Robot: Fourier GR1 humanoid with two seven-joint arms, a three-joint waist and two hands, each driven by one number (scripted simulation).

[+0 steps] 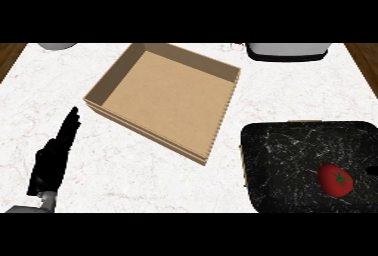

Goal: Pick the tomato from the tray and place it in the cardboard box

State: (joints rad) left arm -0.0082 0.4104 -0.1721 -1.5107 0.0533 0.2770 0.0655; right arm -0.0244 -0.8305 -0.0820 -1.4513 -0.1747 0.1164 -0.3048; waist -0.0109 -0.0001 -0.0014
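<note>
A red tomato (335, 179) with a green stem lies on the black marbled tray (288, 150) at the lower right, toward the tray's right side. An open, empty cardboard box (164, 97) sits at the upper middle of the white counter, turned at an angle. My left hand (52, 157) shows at the lower left, fingers straight and pointing up toward the box, holding nothing and well apart from both box and tray. Of my right hand only a dark fingertip shows, at the right edge.
A grey rounded object (286, 51) stands at the back right edge, and part of another grey object (57, 46) at the back left. Wooden strips (10, 55) border the counter on both sides.
</note>
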